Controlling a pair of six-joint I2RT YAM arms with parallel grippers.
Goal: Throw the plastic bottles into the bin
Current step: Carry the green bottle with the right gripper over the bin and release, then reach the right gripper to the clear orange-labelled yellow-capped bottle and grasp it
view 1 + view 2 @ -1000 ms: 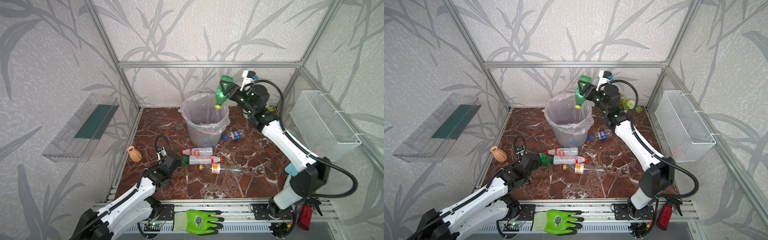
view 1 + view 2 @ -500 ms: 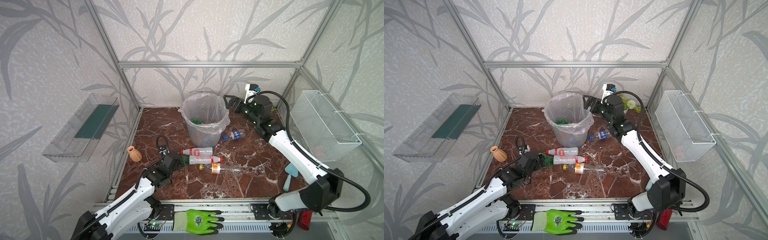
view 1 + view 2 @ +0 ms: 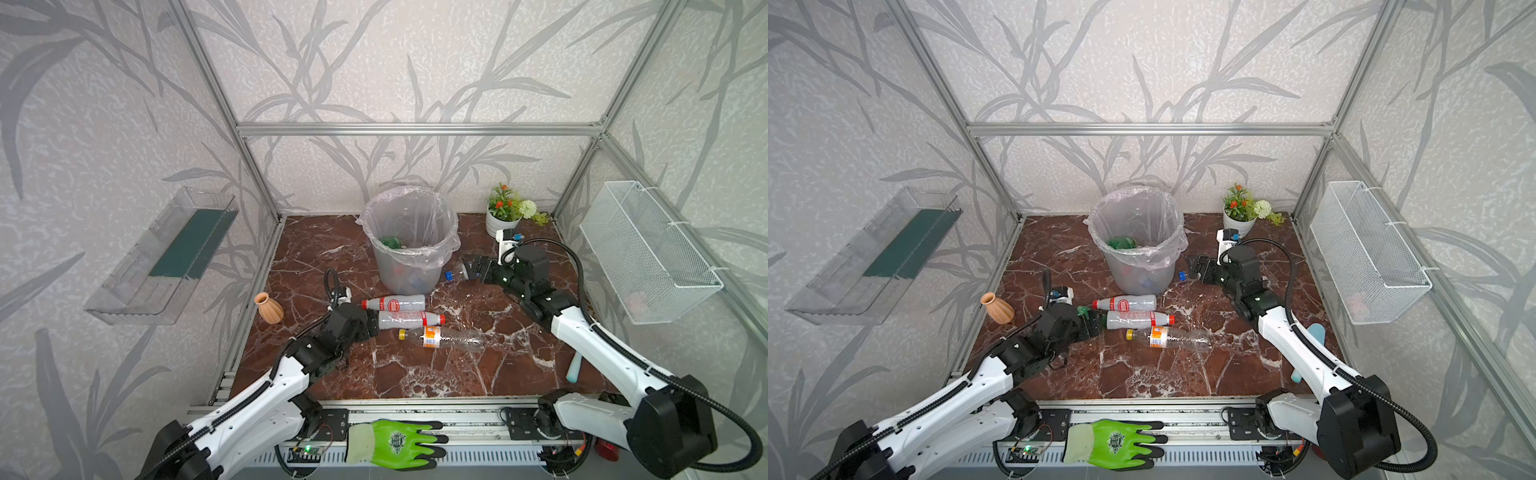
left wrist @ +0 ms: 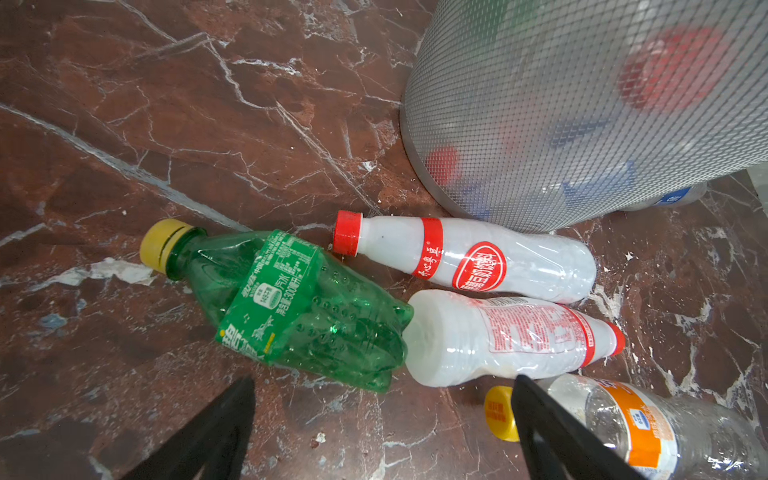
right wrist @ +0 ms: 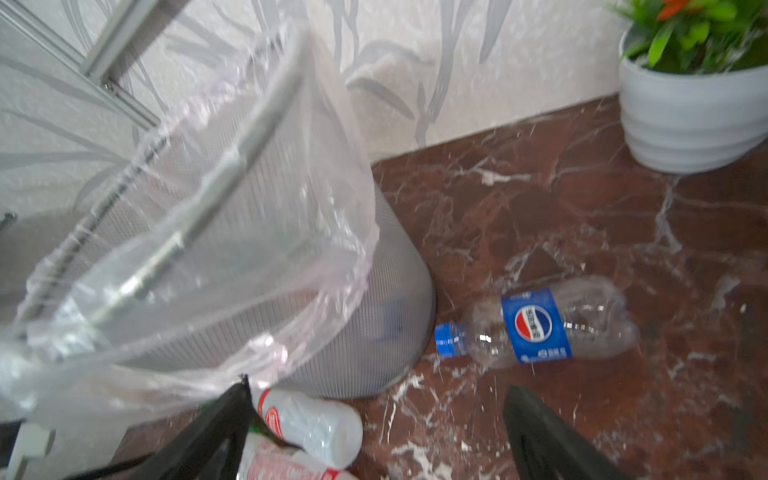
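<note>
Left jaws gape empty to grab the crushed green plastic bottle (image 4: 307,307), right jaws likewise for the clear blue-labelled bottle (image 5: 536,328) at the grey bin's (image 3: 411,278) three o'clock

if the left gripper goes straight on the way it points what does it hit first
Most likely the crushed green plastic bottle with the yellow cap, lying on its side just ahead of the open left gripper.

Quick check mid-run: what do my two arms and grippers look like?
The left arm and right arm have white shells, black joints and black ribbed cable hoses looping alongside. The left gripper and right gripper are black, with flat tapered fingers.
</note>
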